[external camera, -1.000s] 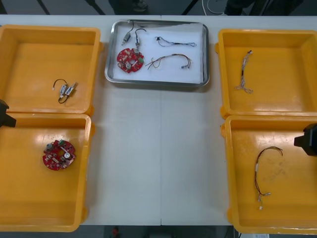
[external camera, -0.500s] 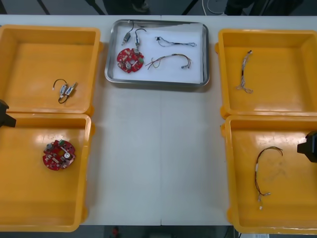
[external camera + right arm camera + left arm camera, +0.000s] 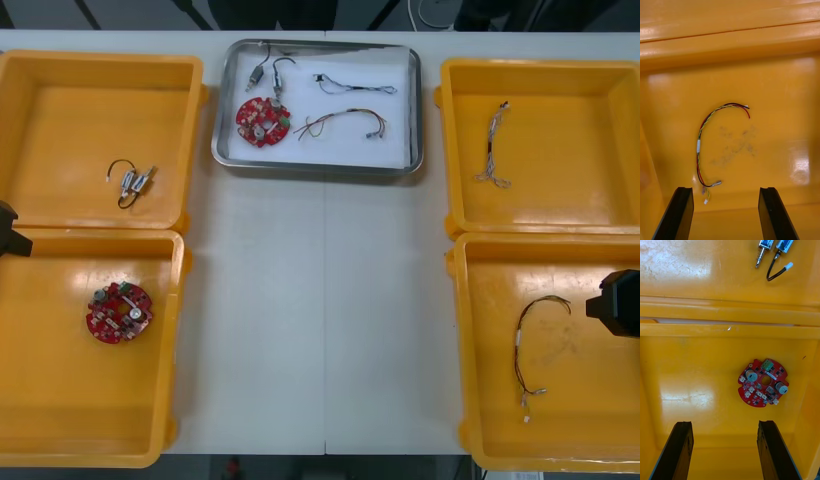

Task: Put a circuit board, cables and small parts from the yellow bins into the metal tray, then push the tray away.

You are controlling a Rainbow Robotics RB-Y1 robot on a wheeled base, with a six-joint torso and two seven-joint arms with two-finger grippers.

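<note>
Red and yellow strands twisted together: the cable [image 3: 699, 146] I am watching lies on the floor of the near right bin [image 3: 580, 420]. It forms a loose C whose long axis runs from the robot's side toward the far side of the table. The right gripper [image 3: 725, 193] hangs over that same bin with its fingers [image 3: 681, 210] spread apart and nothing between them. In its wrist view the cable sits ahead of the fingers, with its nearest plug end closer to one finger than the other, not centred in the gap. From above, the gripper is at the bin's outer side, so the cable lies to the robot's left of it, near but not beneath it. I judge that a pick here needs a shift inward first. The descent should then have the jaws closing across the cable's run, not along it.

The left gripper [image 3: 723, 427] is likewise released and empty over the near left bin [image 3: 60, 400], with a round red circuit board [image 3: 762, 383] ahead of it.

Farther out, the metal tray [image 3: 300, 168] sits between the two far bins, close to the far edge of the table [image 3: 320, 320] and well apart from both grippers. It already holds a second board [image 3: 262, 121], a blue and white cable [image 3: 355, 87], another red and yellow one [image 3: 345, 122] and small metal parts [image 3: 265, 72]. Loading looks complete to me, and both arms stand about equally far from the tray.
</note>
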